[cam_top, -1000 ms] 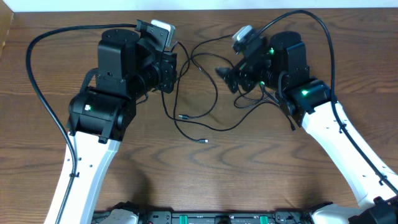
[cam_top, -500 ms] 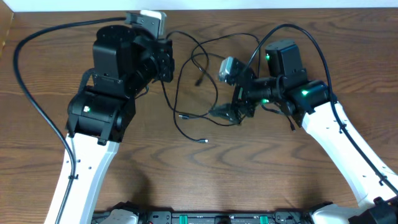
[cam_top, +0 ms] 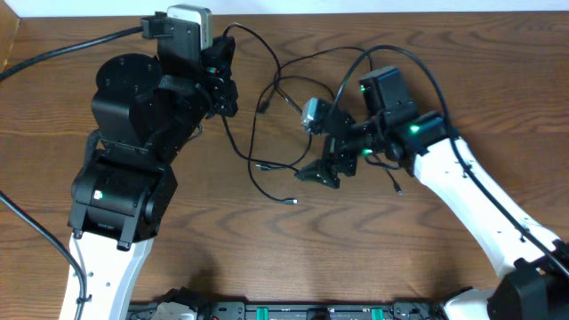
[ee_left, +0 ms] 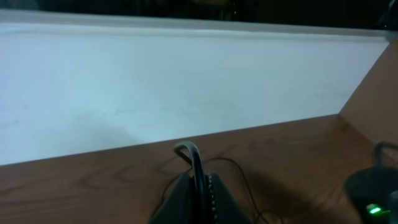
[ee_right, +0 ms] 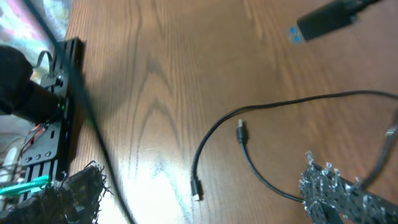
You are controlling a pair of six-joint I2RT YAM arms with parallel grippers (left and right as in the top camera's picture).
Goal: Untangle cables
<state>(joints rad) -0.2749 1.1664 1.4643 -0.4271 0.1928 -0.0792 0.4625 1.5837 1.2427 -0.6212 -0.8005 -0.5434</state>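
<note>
Left gripper [ee_left: 196, 186]: closed on a black cable [ee_left: 188, 151] — a small loop of it stood up between the shut fingertips; upper left of the overhead frame.
Right gripper [cam_top: 326, 162]: jaws spread wide, nothing between them — hung over the wood just right of centre.
Cables [ee_right: 298, 101]: thin black strands in loose loops, upper centre of the overhead frame, between the two grippers.
Plug ends [ee_right: 240, 132]: four in view, lying on the table [cam_top: 293, 258] among and below the loops.

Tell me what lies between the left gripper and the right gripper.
Loops of black cable cross the stretch between the left gripper and the right gripper. The overhead view shows it.
</note>
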